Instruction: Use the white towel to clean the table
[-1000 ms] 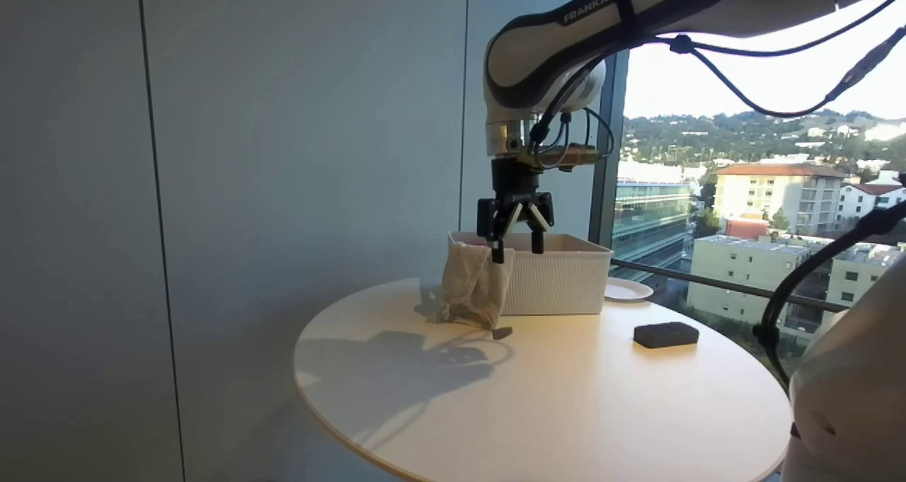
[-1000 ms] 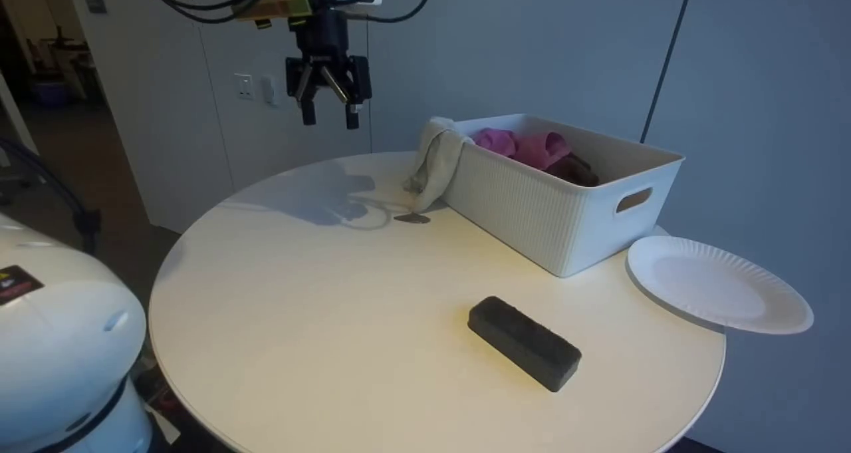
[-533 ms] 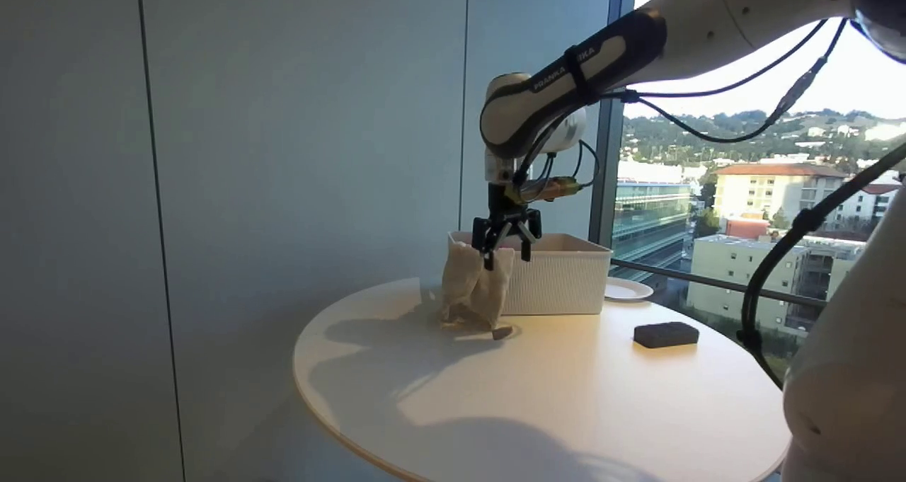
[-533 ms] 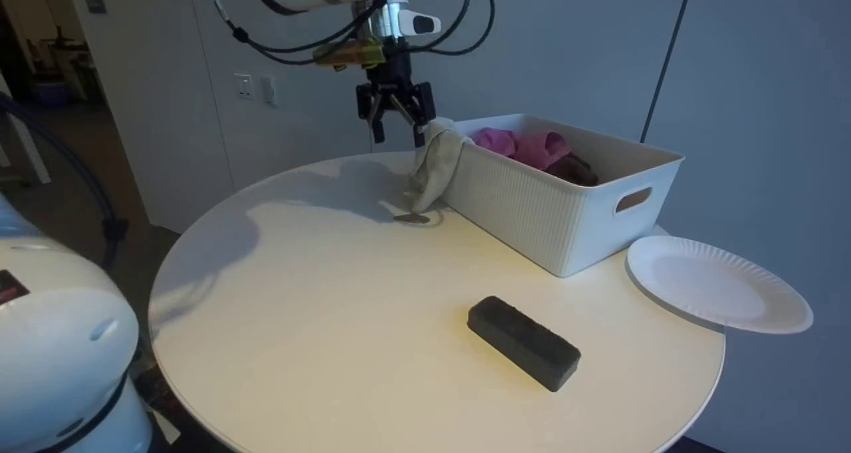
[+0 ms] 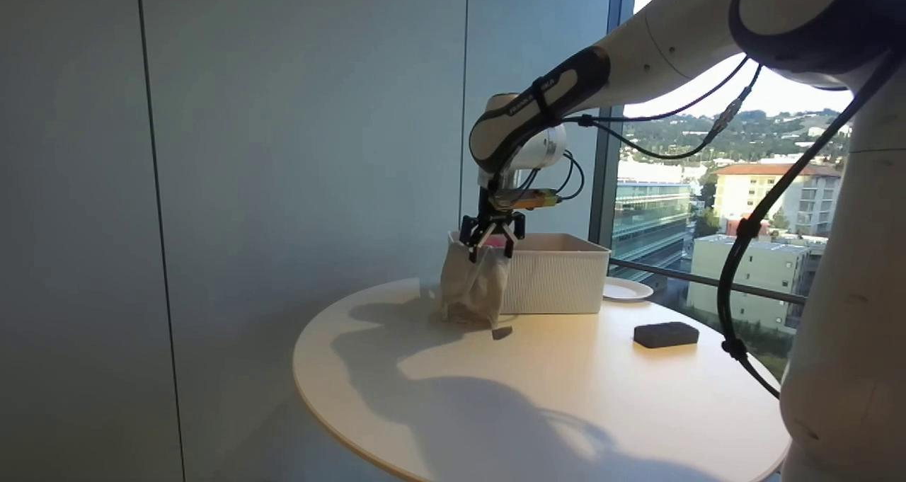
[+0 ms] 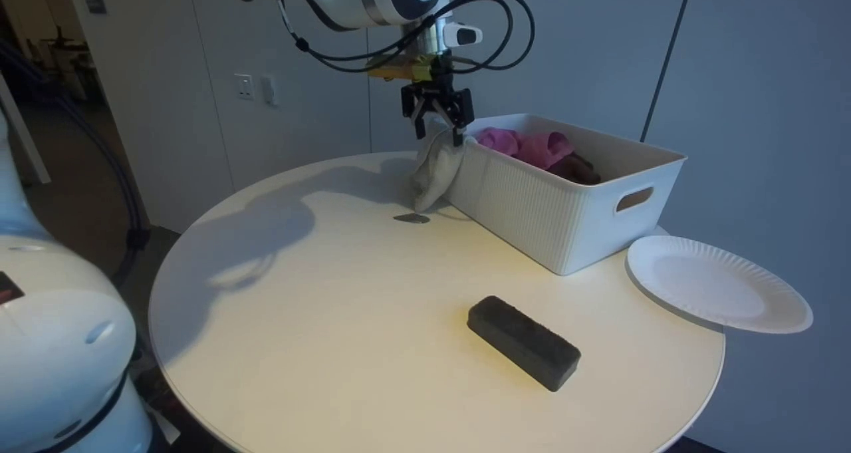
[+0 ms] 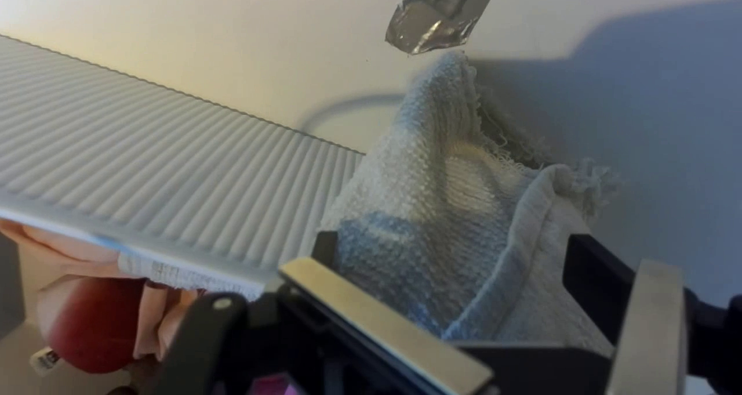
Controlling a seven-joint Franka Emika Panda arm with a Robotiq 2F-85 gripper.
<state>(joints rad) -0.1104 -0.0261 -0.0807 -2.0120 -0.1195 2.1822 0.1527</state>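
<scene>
Fingers (image 7: 597,285) shifted toward bin (image 6: 525,207) — spread apart, draped towel (image 7: 429,244) between them.

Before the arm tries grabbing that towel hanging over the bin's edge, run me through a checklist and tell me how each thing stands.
1. Hand open: ok, the jaws stand apart.
2. Towel lined up between the jaws: ok, as the wrist view shows it.
3. Hand low enough to pinch cloth: ok.
4. Jaws clear of the bin: cannot tell; one looks near its rim in the wrist view.
5. Silver scrap away from the towel: not ok, it lies by the towel's lower end.
6. Black block off the table for wiping: not ok.
</scene>
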